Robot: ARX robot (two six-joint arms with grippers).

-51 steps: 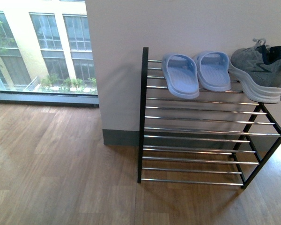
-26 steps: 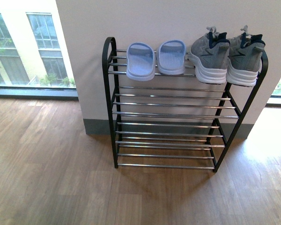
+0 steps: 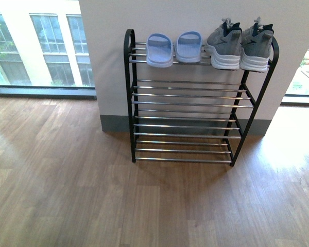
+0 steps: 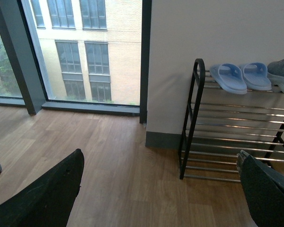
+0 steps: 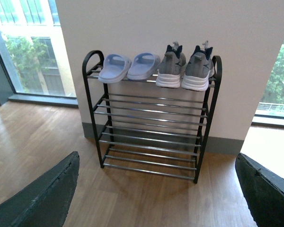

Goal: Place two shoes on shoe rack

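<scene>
Two grey sneakers with white soles, one (image 3: pixel 224 44) beside the other (image 3: pixel 256 46), stand side by side on the right of the top tier of the shoe rack (image 3: pixel 130 92), heels toward me. They also show in the right wrist view (image 5: pixel 171 69) (image 5: pixel 198 70). The rack (image 5: pixel 91 104) is black-framed with chrome bars and stands against a white wall. My left gripper (image 4: pixel 161 189) is open over bare floor, left of the rack (image 4: pixel 191 118), holding nothing. Open and empty too, my right gripper (image 5: pixel 158 189) hangs well back from the rack. Neither arm shows in the front view.
A pair of light blue slides (image 3: pixel 174 48) lies on the top tier's left half. The three lower tiers hold nothing. Wooden floor (image 3: pixel 67 195) spreads in front. A floor-to-ceiling window (image 3: pixel 36 46) is to the left, and another bright opening (image 3: pixel 304 62) to the right.
The view has drawn back from the rack and shifted, so the whole rack now shows, smaller and centred. The sneakers and slides stay where they were on the top tier.
</scene>
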